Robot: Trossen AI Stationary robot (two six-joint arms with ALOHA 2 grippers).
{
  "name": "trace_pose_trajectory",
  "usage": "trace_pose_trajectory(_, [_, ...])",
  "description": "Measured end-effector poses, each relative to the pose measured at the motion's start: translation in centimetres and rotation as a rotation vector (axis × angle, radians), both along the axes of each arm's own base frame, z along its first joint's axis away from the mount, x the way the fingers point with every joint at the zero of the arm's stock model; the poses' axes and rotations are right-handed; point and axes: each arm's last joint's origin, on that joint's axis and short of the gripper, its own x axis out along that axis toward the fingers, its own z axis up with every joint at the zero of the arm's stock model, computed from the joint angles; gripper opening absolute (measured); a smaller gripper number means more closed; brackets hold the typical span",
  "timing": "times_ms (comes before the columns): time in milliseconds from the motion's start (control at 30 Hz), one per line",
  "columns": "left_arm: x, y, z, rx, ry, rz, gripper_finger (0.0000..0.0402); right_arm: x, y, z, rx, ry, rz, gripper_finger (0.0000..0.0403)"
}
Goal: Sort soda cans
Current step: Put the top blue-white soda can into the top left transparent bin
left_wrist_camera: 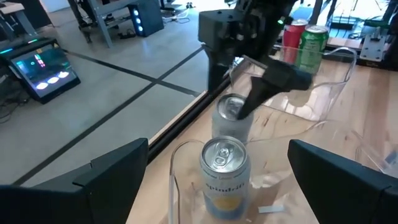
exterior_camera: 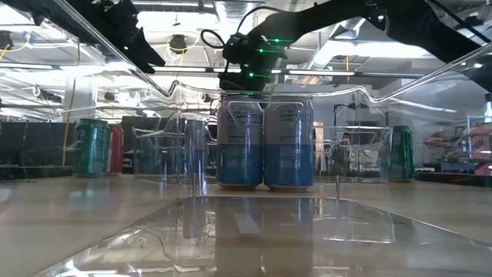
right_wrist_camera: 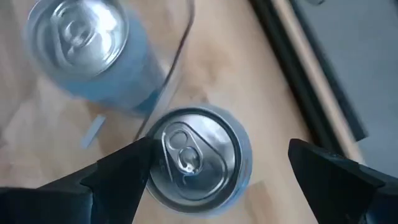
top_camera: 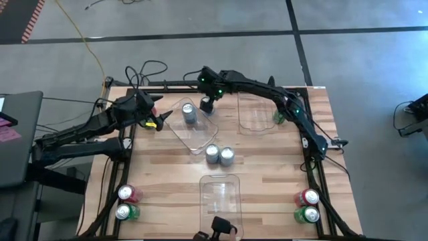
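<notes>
A robotics lab or workshop: bare concrete floor [top_camera: 200,17] with trailing cables [top_camera: 144,70], equipment racks, a lit monitor [left_wrist_camera: 40,68], exposed ceiling ducts [exterior_camera: 100,58].

Silver-blue cans: four upright; one [top_camera: 188,112] inside a clear bin at about 11 o'clock, one [right_wrist_camera: 198,157] just outside that bin, two [top_camera: 219,154] touching side by side at the counter's centre.
Red and green pairs: upright, one pair [top_camera: 126,202] at 8 o'clock, another [top_camera: 307,206] at 4 o'clock.
Another red and green pair [top_camera: 278,116]: at 1 o'clock.
</notes>
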Motion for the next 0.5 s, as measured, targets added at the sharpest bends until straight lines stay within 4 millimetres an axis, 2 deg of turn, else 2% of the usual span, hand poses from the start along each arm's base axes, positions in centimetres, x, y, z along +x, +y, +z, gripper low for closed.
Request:
trace_pose_trajectory(133, [0.0,0.0,0.0,0.008,0.005,-0.003,0.0382,0.1,-0.1,0.5,0.007,-0.020,0.000,0.0396])
trace_pose_trajectory(500, [0.0,0.0,-0.1,0.008,0.020,-0.005,0.0382,-0.1,-0.8,3.3,-0.027,-0.085,-0.013,0.0396])
